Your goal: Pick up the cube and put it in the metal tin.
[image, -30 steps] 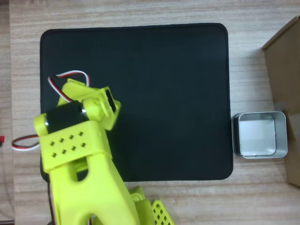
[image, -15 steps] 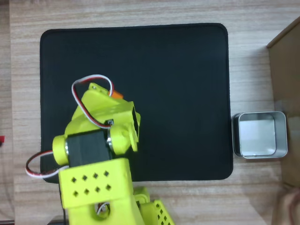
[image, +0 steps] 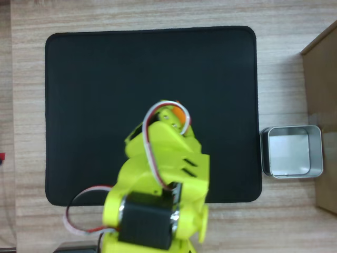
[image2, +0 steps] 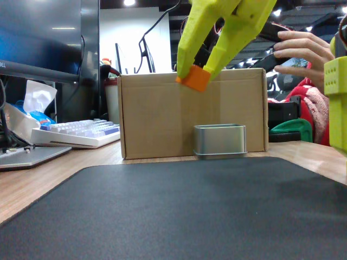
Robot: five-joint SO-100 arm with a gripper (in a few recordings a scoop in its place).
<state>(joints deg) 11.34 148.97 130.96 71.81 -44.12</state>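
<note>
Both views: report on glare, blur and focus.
Overhead view: soft overall, the tin floor glares white, the cube barely peeks past the arm. Fixed view: cube in the gripper and the tin fairly sharp, the near mat soft, ceiling lights flare behind.

Even, fairly bright indoor light fills both views, with ceiling lamps glowing as small white spots at the top of the fixed view. The overhead view is soft and slightly grainy; the black mat [image: 150, 68] looks flat and matte, without glare. The metal tin [image: 292, 152] shines pale inside. In the fixed view the mat's near edge blurs, and the background is dim and cluttered.
</note>
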